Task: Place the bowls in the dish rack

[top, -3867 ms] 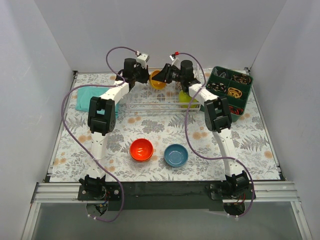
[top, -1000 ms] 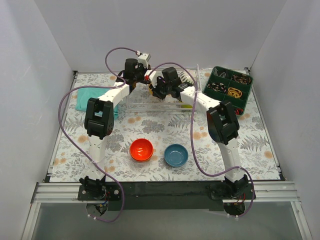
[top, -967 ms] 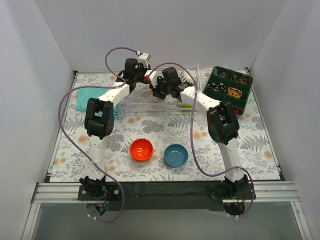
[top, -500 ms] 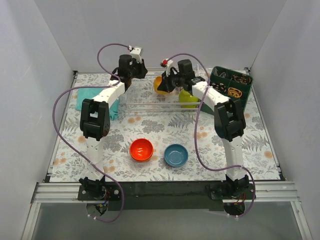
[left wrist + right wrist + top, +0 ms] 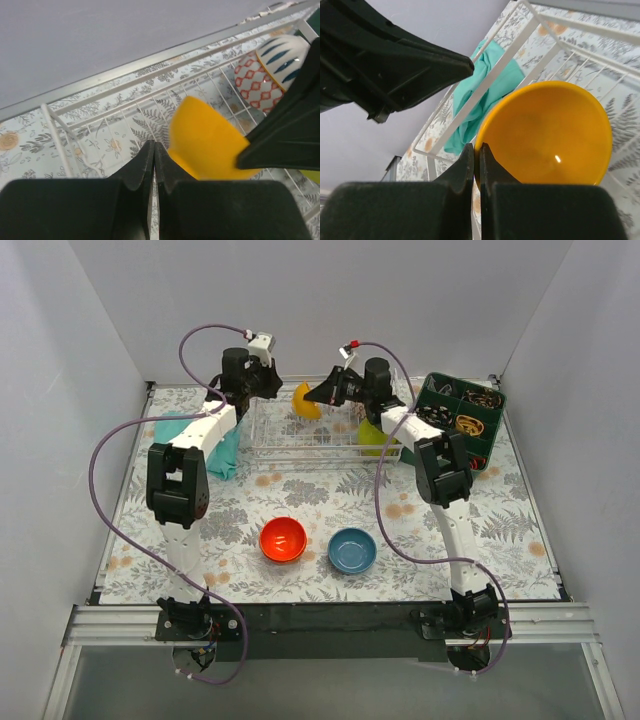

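Note:
My right gripper (image 5: 316,396) is shut on the rim of the orange-yellow bowl (image 5: 302,403) and holds it tilted above the back of the white wire dish rack (image 5: 300,445). The right wrist view shows the jaws pinching the bowl (image 5: 550,135) at its rim (image 5: 477,150). My left gripper (image 5: 270,388) is shut and empty, just left of that bowl (image 5: 210,145). A patterned cream bowl (image 5: 272,65) and a lime-green bowl (image 5: 375,436) sit at the rack's right end. The red-orange bowl (image 5: 283,539) and blue bowl (image 5: 352,550) lie on the mat near the front.
A dark green compartment tray (image 5: 425,390) of small items stands at the back right. A teal cloth (image 5: 222,448) lies left of the rack and also shows in the right wrist view (image 5: 490,80). Grey walls enclose the table on three sides.
My left gripper has let go of the orange-yellow bowl and drawn back to the left. My right gripper now holds the bowl alone, raised and shifted slightly left over the rack.

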Robot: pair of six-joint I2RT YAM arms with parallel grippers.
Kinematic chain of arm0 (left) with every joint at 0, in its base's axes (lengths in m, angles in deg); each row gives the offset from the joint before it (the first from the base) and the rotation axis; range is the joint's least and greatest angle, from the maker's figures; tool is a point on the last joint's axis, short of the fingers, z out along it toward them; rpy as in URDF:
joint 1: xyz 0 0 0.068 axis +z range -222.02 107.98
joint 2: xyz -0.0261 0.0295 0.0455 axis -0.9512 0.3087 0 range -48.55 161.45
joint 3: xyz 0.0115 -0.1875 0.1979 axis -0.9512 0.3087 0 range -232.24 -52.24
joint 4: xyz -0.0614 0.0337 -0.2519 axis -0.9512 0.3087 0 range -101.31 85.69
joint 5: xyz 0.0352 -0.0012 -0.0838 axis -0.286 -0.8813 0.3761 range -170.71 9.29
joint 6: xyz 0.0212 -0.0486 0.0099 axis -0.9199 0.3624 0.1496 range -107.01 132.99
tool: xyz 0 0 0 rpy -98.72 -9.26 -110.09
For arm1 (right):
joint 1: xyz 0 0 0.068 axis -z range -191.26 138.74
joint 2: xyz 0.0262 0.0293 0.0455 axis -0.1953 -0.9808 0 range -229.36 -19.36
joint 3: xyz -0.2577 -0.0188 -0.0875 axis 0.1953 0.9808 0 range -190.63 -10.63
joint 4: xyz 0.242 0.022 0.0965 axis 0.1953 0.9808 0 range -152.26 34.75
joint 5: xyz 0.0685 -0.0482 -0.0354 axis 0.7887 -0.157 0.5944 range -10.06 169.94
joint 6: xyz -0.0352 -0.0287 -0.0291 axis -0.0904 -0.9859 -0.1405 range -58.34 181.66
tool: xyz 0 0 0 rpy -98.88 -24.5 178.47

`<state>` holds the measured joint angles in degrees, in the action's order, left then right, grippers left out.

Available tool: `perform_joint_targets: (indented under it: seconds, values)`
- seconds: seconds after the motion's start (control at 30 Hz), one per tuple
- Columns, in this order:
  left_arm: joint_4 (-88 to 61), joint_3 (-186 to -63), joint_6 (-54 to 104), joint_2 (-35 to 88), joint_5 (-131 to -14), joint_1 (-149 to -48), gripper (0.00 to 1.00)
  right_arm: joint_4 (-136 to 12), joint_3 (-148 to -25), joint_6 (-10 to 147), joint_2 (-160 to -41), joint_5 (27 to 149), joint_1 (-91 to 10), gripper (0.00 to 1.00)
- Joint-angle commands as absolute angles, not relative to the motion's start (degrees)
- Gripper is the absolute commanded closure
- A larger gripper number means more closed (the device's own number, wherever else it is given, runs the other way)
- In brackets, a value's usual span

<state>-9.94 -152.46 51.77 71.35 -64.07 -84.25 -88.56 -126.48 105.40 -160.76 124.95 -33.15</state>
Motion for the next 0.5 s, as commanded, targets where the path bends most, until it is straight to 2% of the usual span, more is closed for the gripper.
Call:
perform_joint_targets:
  seconds: [0.0,0.23,0.47]
  values:
    - [-6.21,-153.48,49.91,70.18,-60.14,-84.85,1.0,-95.91,-132.88,114.65,-163.4,121.96,-34.9,0.99]
    - [-3.14,-154.98,47.62,72.47,-61.64,-85.64,1.0,-97.41,-135.7,117.03,-167.54,119.4,-35.17,0.99]
    - [-0.5,-157.26,46.39,75.11,-61.81,-86.17,1.0,-96.71,-132.36,116.5,-168.16,118.7,-34.47,0.99]
